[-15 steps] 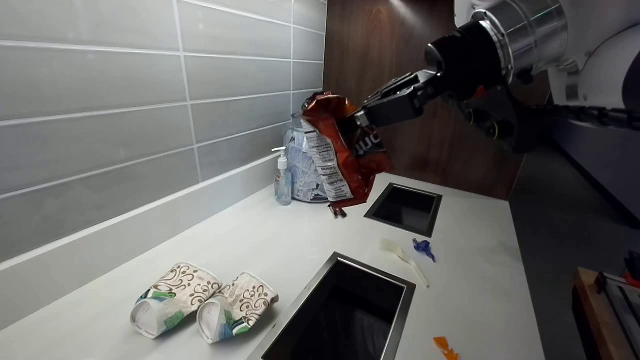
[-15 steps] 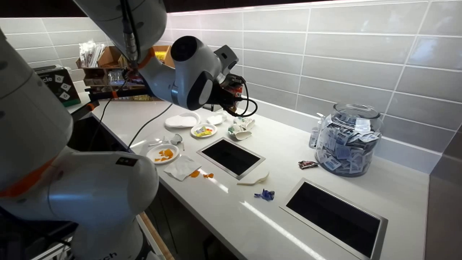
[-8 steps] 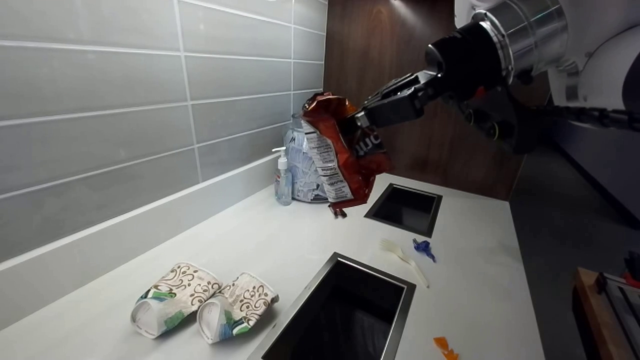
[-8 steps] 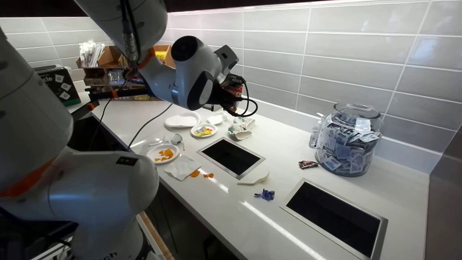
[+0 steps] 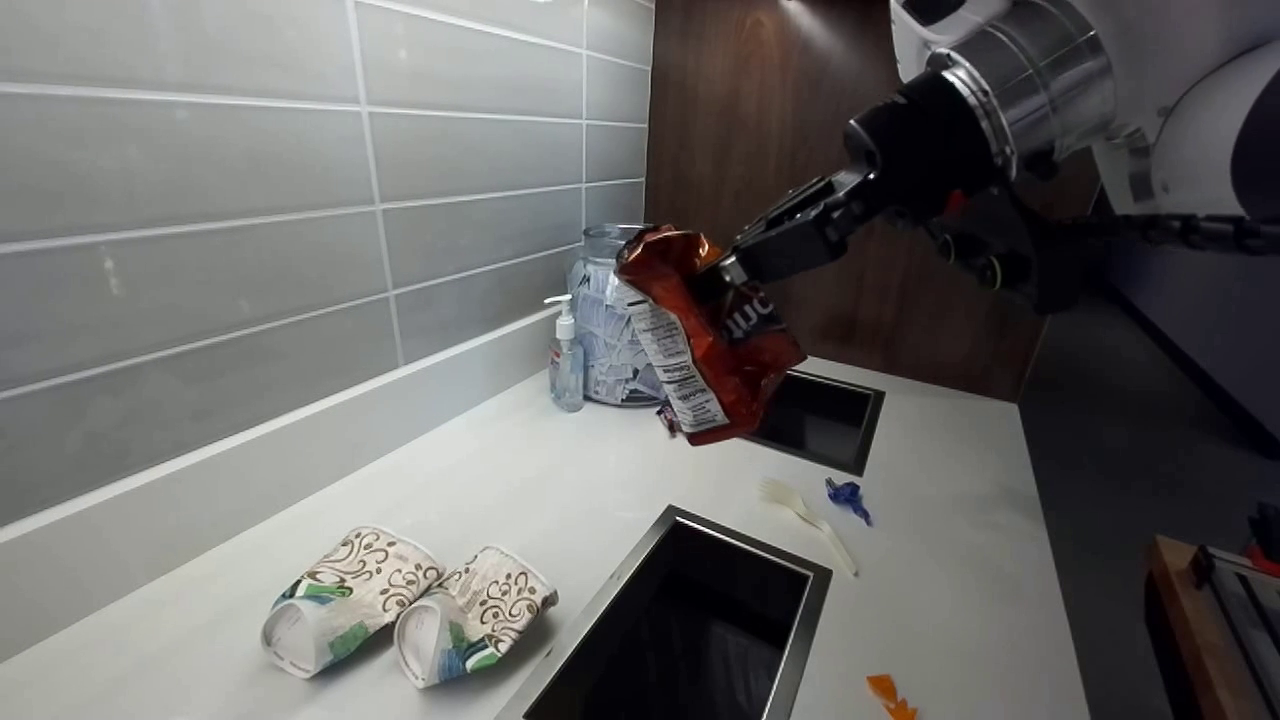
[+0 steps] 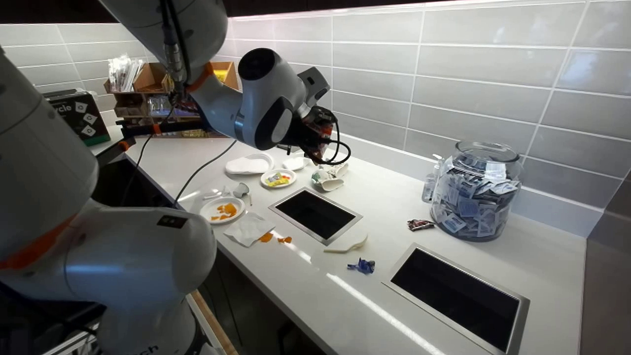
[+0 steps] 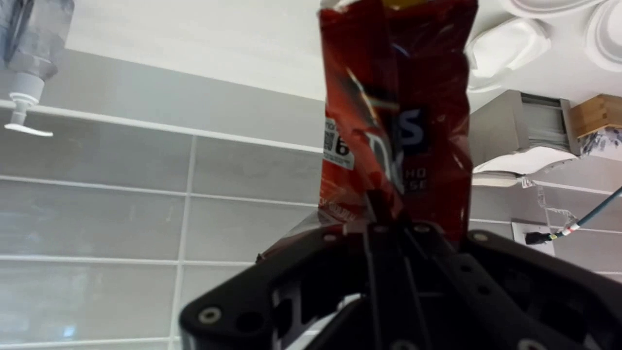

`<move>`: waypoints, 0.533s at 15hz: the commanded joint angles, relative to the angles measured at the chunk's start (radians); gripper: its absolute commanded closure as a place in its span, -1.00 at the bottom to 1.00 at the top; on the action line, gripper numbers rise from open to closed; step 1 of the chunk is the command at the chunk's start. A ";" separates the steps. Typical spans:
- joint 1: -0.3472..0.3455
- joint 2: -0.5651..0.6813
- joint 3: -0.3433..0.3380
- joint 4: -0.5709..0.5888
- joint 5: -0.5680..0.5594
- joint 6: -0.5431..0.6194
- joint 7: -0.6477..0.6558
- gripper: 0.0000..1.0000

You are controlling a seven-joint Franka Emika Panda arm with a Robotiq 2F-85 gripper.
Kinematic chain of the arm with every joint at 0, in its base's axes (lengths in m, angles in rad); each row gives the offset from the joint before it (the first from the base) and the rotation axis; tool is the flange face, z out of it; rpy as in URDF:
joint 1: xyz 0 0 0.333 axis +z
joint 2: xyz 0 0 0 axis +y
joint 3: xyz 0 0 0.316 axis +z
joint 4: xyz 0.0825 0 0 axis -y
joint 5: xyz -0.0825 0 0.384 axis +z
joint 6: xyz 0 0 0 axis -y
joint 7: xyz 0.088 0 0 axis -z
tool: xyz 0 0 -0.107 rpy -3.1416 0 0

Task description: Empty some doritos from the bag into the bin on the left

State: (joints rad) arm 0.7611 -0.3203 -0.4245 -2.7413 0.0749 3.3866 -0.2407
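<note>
The bag (image 5: 680, 325) is crinkly red-orange foil with a white label panel. It hangs tilted in the air, its print upside down. It also shows in the wrist view (image 7: 435, 92) and, mostly behind the gripper, in an exterior view (image 6: 325, 129). My gripper (image 5: 712, 282) is shut on the bag, pinching a fold of foil; it shows in the wrist view (image 7: 388, 214) too. Two metal-rimmed dark bin openings lie in the counter: the left bin (image 6: 345, 230), also the near one (image 5: 605, 600), and the right bin (image 6: 521, 315). The bag's contents are hidden.
Crumpled paper cups (image 5: 475, 615) lie beside the near bin. A pump bottle (image 5: 567, 370) and a glass jar of packets (image 6: 475, 197) stand by the tiled wall. A fork (image 5: 815, 525), blue wrapper (image 5: 848, 495), orange pieces (image 5: 890, 697) and plates (image 6: 239, 218) lie on the counter.
In the last half second my gripper and the bag have moved down and slightly right in an exterior view. The bag stays held. The counter items have not moved.
</note>
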 commanded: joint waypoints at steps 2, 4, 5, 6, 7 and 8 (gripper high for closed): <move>-0.163 -0.024 0.135 0.018 0.075 -0.191 0.044 1.00; -0.314 -0.011 0.247 0.048 0.034 -0.307 0.139 1.00; -0.369 -0.019 0.295 0.061 0.035 -0.367 0.163 1.00; -0.438 -0.028 0.353 0.076 0.024 -0.432 0.199 1.00; -0.493 -0.041 0.395 0.090 -0.024 -0.505 0.268 1.00; -0.546 -0.055 0.448 0.104 -0.015 -0.574 0.287 1.00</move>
State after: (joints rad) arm 0.3669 -0.3322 -0.1105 -2.6692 0.1080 2.9881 -0.0765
